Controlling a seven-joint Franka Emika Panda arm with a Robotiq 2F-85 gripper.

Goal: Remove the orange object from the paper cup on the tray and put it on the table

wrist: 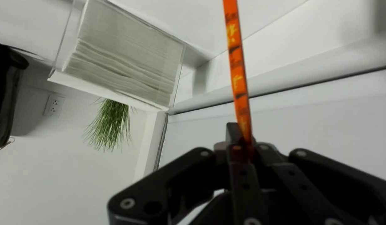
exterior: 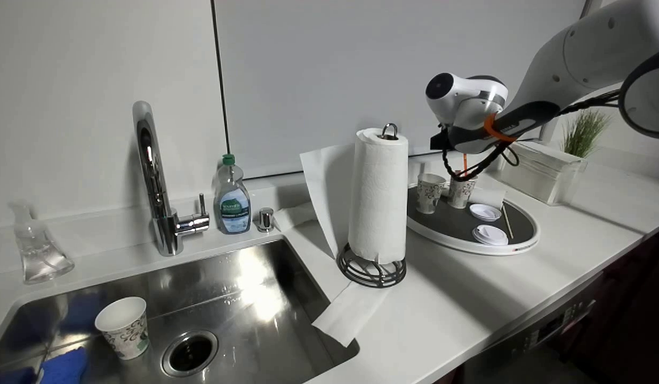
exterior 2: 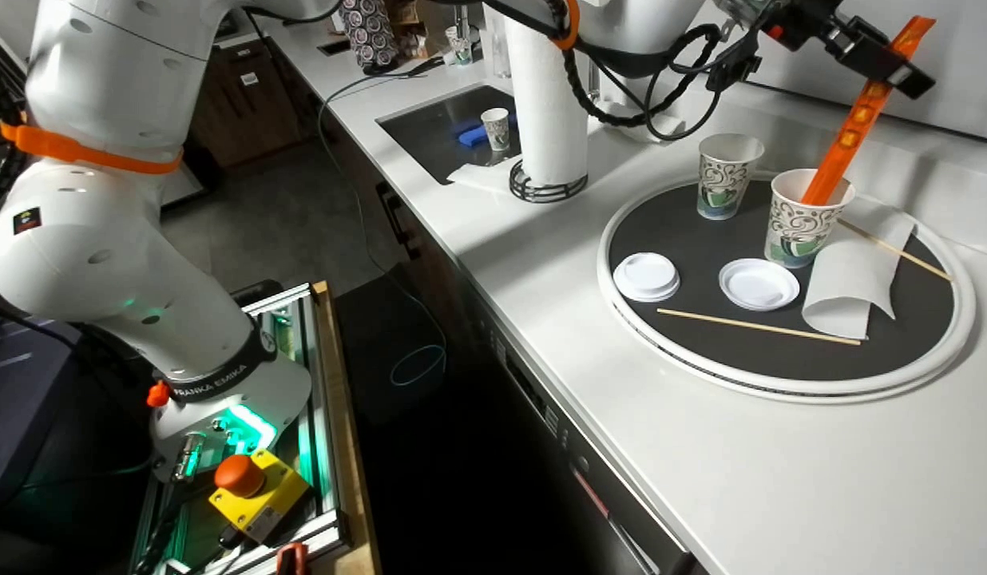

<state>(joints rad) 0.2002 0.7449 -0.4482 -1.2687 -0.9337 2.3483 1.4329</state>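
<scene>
The orange object (exterior 2: 849, 136) is a slim, flat orange stick, tilted in an exterior view. Its lower end is inside the mouth of a patterned paper cup (exterior 2: 801, 231); how deep it reaches is hidden by the cup wall. The cup stands upright on the round tray (exterior 2: 781, 390) with dark surface and pale rim. My gripper (exterior 2: 901, 73) is above the cup, shut on the stick near its upper end. In the wrist view the stick (wrist: 238, 68) runs out from between the fingertips (wrist: 242, 134). The white table (exterior 2: 781, 487) surrounds the tray.
The tray also bears a second cup (exterior 2: 721, 176), white lids (exterior 2: 759, 284), thin wooden sticks (exterior 2: 757, 326) and curled paper (exterior 2: 853, 279). A paper-towel roll (exterior: 380, 197) stands between tray and sink (exterior: 244, 314). A box of paper towels (exterior: 543, 173) stands behind the tray.
</scene>
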